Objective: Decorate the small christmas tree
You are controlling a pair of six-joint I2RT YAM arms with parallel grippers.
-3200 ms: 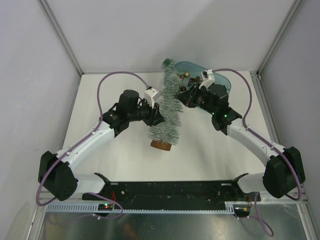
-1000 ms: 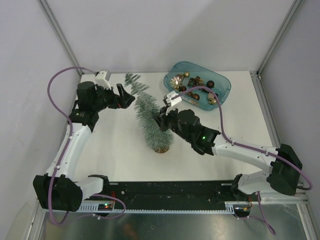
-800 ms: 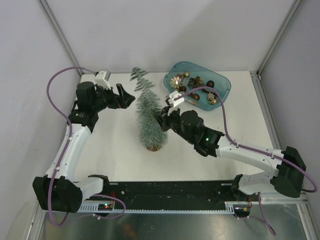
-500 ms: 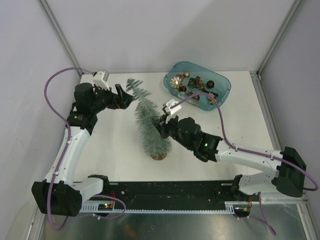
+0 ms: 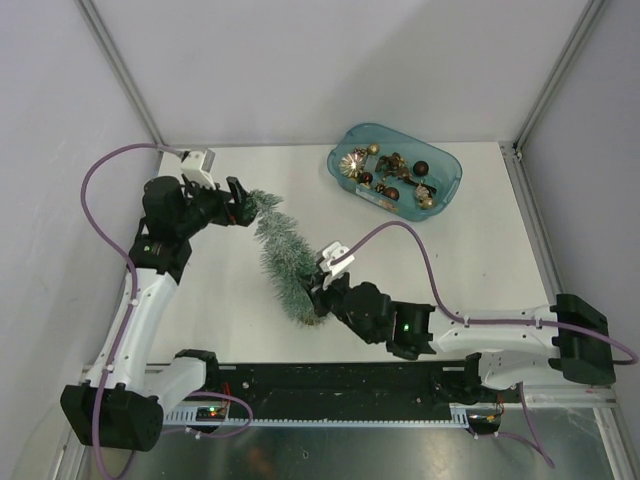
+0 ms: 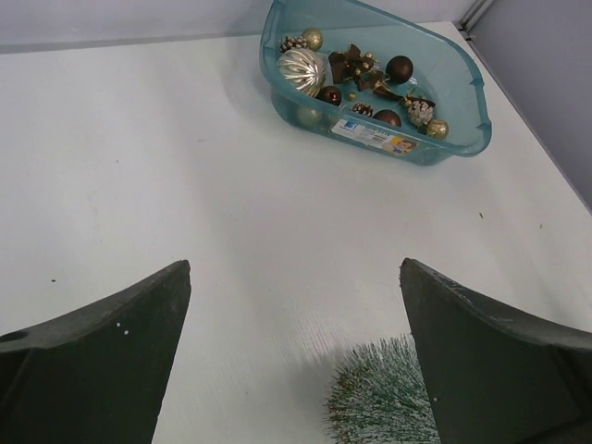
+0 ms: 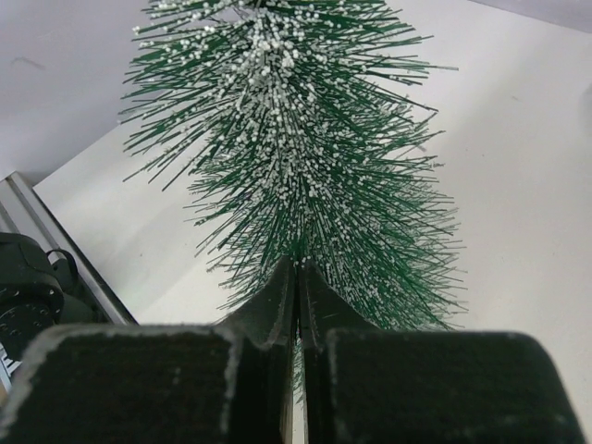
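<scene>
Green bristles, tilted in the right grip

Leaning over the white worktop (image 5: 470, 260) near its front edge, the small christmas tree (image 5: 280, 255) has its tip close to the left end effector (image 6: 296, 268) (spread wide, holding nothing); the right end effector (image 7: 297, 268) is clamped low on the tree; the teal tray (image 5: 455, 178) sits well apart at the back.

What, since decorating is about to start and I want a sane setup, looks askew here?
The small christmas tree leans hard to the left rather than standing upright, its tip bent over by the open left gripper. The right gripper is pinched shut low on it. The ornaments sit inside their teal tray; nothing has spilled.
</scene>
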